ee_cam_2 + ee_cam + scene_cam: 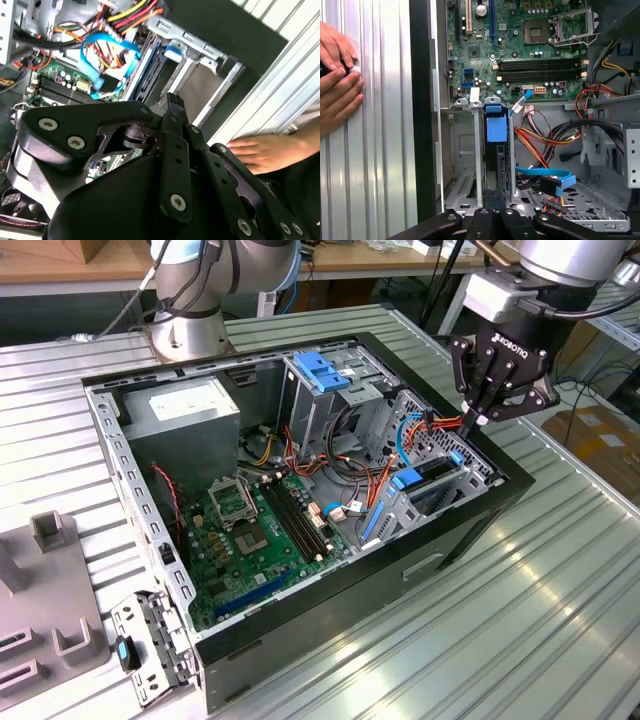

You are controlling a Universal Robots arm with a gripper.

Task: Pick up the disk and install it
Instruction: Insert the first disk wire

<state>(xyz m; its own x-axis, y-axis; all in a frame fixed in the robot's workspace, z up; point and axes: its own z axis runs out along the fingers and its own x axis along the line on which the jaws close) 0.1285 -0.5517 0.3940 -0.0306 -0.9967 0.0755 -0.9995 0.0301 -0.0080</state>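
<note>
The disk (428, 474) stands on edge in the drive bay at the open computer case's (470, 530) corner on the exterior view's right, its blue carrier tab (407, 480) facing the motherboard. In both wrist views the disk (496, 165) (150, 65) sits between grey metal bay rails. My gripper (470, 423) hangs just above the bay's far end, near orange and red cables. Its black fingers (172, 102) are shut together with nothing between them, a short gap above the disk. In the first wrist view the gripper (492, 215) lines up with the disk's slot.
A tall grey cage with a blue handle (322, 370) and a grey box with a white sticker (185, 408) stand in the case. A green motherboard (250, 530) lies beside bundled cables (545, 135). A person's hand (337, 75) rests on the ribbed table (520, 620) beside the case. A grey fixture (50, 590) lies at the exterior view's left.
</note>
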